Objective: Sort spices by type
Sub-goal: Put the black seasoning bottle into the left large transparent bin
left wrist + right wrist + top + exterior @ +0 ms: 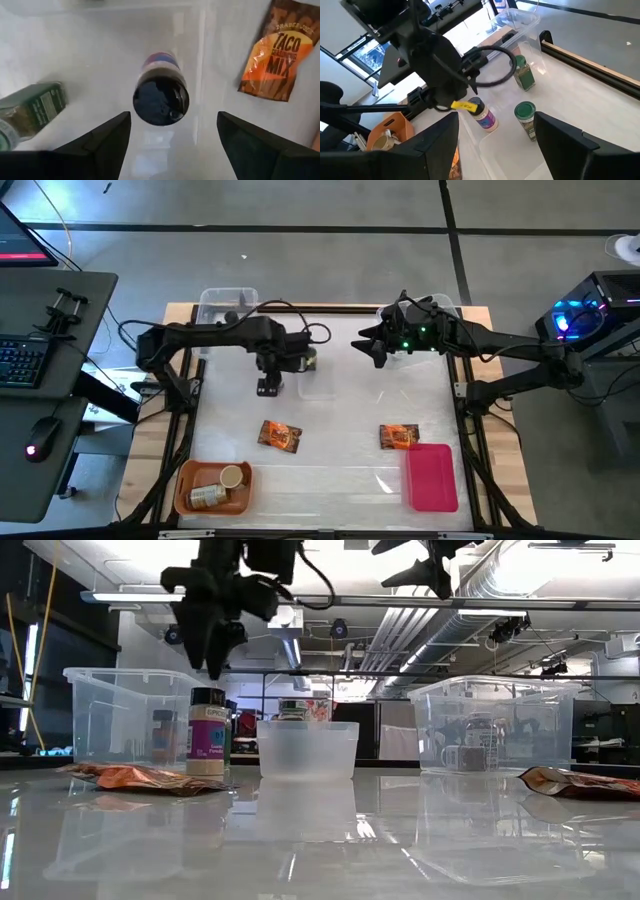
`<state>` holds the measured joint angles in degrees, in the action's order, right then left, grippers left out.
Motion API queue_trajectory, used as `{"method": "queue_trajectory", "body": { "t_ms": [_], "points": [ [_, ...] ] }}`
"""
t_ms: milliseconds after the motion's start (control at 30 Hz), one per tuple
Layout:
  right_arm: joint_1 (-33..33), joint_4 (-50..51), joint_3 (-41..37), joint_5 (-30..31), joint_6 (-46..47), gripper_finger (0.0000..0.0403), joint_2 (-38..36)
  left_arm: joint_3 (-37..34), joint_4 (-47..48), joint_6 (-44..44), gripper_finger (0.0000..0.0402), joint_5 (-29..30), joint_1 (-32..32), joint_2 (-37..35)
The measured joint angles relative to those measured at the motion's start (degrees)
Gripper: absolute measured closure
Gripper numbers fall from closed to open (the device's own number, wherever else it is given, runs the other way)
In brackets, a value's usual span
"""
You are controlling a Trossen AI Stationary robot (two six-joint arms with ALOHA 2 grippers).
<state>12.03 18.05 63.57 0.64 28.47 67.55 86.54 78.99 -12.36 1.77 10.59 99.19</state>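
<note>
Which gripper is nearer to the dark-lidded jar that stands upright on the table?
The left gripper. It hangs directly above the dark-lidded jar, fingers open and apart from it. The right gripper is off to the side, raised above the table.

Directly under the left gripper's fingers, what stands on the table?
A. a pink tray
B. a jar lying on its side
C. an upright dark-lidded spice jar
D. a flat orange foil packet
C: in the left wrist view, the dark-lidded jar stands upright, untouched, below the open left gripper.

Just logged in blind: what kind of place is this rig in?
Most likely a robotics lab or workshop: exposed ceiling ducts, a desk with keyboard beside the table, bare concrete floor.
</note>
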Motion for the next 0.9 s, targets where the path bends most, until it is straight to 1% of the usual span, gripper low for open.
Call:
{"method": "queue_trajectory", "body": {
  "t_ms": [67,233,333,400,467,633,767,900],
  "points": [
    [-0.02,0.17,0.0,-0.2,0.01,0.0151,0.0,-2.4,-2.87,0.25,0.0117,-0.01,0.0,-2.84],
    [-0.02,0.19,0.0,-0.21,-0.26,0.0151,0.0,-7.48,-15.08,0.53,0.0117,0.38,0.0,-12.35],
    [-0.01,0.19,0.0,-0.2,-0.31,0.0151,0.0,-10.58,-17.49,-0.92,0.0117,-0.8,0.0,-15.26],
    [-0.01,0.19,0.0,-0.21,-0.38,0.0151,0.0,-12.59,-17.78,-1.61,0.0117,-3.6,0.02,-16.13],
    [-0.02,0.21,0.0,-0.19,-0.44,0.0151,0.0,-14.44,-17.8,-2.6,0.0117,-4.68,-0.04,-16.18],
    [-0.01,0.21,0.0,-0.19,-0.44,0.0151,0.0,-17.84,-22.67,-2.98,0.0117,-3.63,0.02,-16.02],
    [-0.02,0.21,0.0,-0.19,-0.44,0.0151,0.0,-18.78,-22.92,-3.45,0.0117,-1.89,-0.02,-16.02],
    [-0.02,0.21,0.0,-0.19,-0.44,0.0151,0.0,-19.82,-22.94,-3.49,0.0117,-1.65,0.28,-16.06]
  ]
}}
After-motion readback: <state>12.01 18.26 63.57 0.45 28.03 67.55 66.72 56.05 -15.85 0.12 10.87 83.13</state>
